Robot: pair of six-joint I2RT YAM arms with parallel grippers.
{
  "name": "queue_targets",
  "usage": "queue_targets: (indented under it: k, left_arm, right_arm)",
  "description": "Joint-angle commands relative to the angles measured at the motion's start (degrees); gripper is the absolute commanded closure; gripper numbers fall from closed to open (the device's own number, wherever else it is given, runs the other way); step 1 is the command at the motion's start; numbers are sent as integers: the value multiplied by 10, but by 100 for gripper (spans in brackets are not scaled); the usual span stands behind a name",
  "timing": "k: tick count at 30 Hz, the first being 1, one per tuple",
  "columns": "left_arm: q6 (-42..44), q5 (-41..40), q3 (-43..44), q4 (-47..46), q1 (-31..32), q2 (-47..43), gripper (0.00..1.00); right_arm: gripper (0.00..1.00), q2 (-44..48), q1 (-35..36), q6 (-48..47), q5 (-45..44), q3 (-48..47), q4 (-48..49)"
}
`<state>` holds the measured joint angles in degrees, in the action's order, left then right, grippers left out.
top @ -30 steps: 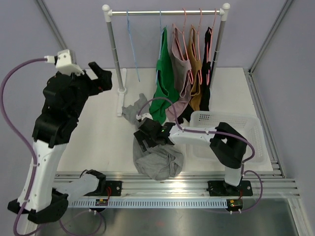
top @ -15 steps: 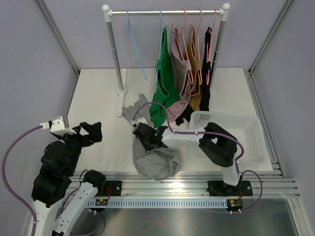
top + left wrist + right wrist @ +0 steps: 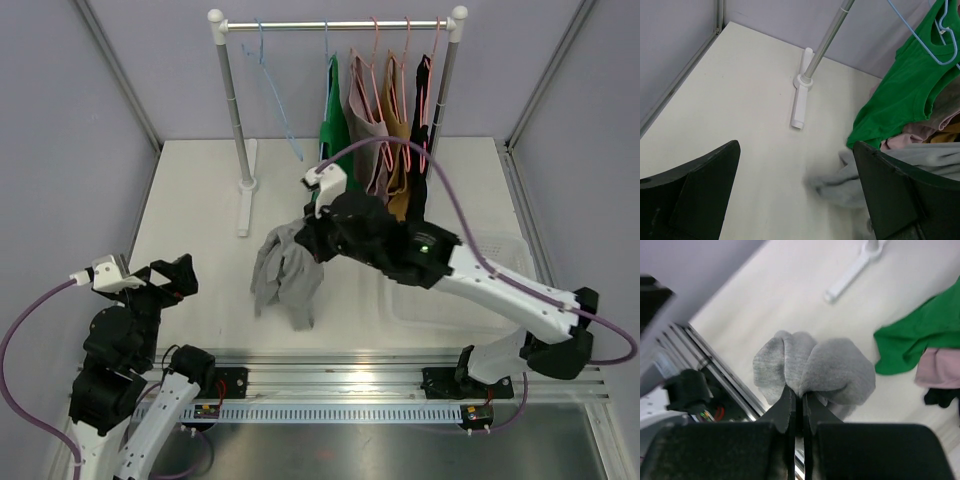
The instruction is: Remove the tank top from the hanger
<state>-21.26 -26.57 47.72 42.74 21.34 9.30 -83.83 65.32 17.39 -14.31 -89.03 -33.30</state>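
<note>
The grey tank top (image 3: pixel 284 276) hangs bunched in the air over the middle of the table, off any hanger. My right gripper (image 3: pixel 304 238) is shut on its upper fold; in the right wrist view the fingers (image 3: pixel 799 396) pinch the grey tank top (image 3: pixel 815 367) tightly. An empty blue hanger (image 3: pixel 281 104) hangs tilted on the rail. My left gripper (image 3: pixel 172 276) sits well up at the front left, open and holding nothing. In the left wrist view the left gripper (image 3: pixel 797 200) frames bare table, with the blurred grey top (image 3: pixel 847 186) near its right finger.
Green (image 3: pixel 334 122), pink (image 3: pixel 364 112), mustard (image 3: pixel 393 125) and black (image 3: pixel 421 120) tops hang on the rack's right half. The rack's post and foot (image 3: pixel 245 185) stand at the back left. A white basket (image 3: pixel 505 262) lies under the right arm.
The right gripper shut on the grey top and lifted it from the table's middle, moving almost straight up. The left arm came down from high at the back left to the front left.
</note>
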Motion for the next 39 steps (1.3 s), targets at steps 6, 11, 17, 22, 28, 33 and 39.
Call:
queue_targets:
  k: [6, 11, 17, 22, 28, 33, 39]
  left_arm:
    - [4, -5, 1, -36, -21, 5, 1]
    - [6, 4, -1, -41, -32, 7, 1]
    - [-8, 0, -1, -38, -43, 11, 1]
    - [-12, 26, -4, -48, -56, 17, 1]
    - [-12, 92, -1, -66, -63, 46, 1]
    - [2, 109, 4, -62, -68, 74, 1]
    - [11, 116, 1, -65, -68, 75, 1]
  right_arm:
    - [100, 131, 5, -67, -95, -126, -127]
    - [100, 187, 5, -61, -220, -146, -211]
    - [100, 251, 5, 14, -378, -79, -316]
    - [100, 290, 5, 114, -469, 3, -413]
    - [100, 299, -33, 204, -465, 100, -416]
    - [100, 281, -190, 87, -343, 129, -297]
    - [100, 208, -279, 23, -306, -12, -273]
